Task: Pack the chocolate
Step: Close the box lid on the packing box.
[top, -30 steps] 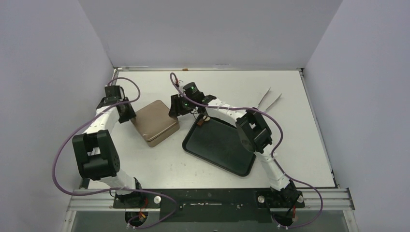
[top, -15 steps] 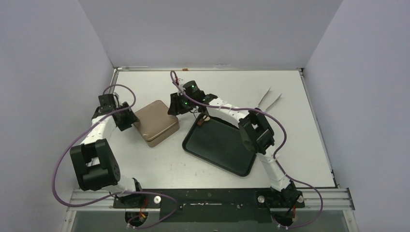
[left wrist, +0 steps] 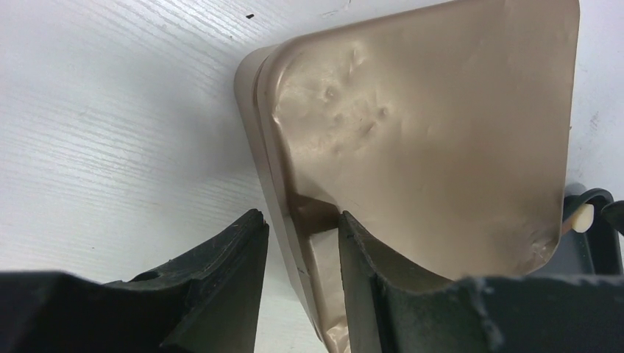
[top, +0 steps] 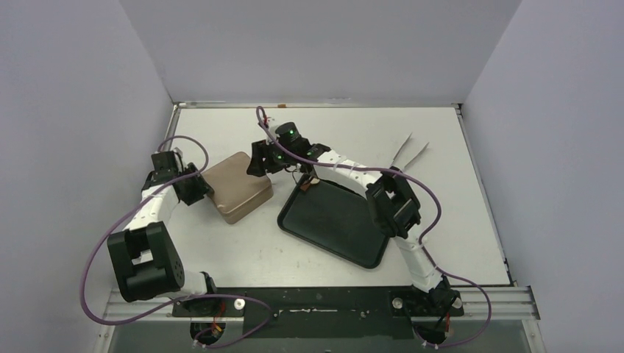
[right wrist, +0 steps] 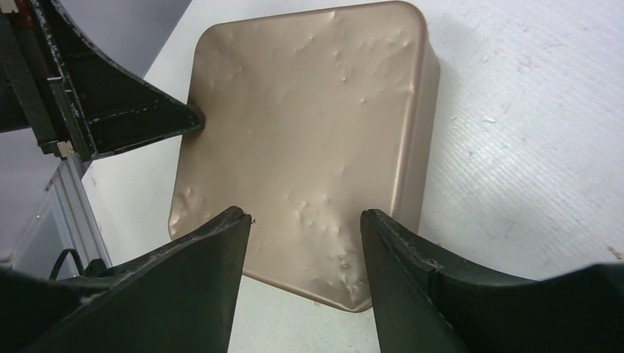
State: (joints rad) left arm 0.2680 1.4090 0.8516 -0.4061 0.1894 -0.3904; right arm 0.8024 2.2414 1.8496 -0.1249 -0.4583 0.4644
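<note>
The gold-brown tin sits closed on the table, its dented lid on top. No chocolate shows inside it. One small cream piece lies at the far corner of the black tray; it also shows in the top view. My left gripper is open and straddles the tin's left wall, one finger over the lid and one outside, not touching. In the top view it is at the tin's left edge. My right gripper is open and empty above the tin's far right corner.
The black tray lies right of the tin, tilted. Metal tweezers lie at the back right. White walls stand close on three sides. Purple cables loop over both arms.
My left gripper has slid nearer along the tin's left side. My right gripper has shifted left, over the tin's far corner. The tin has not moved.
</note>
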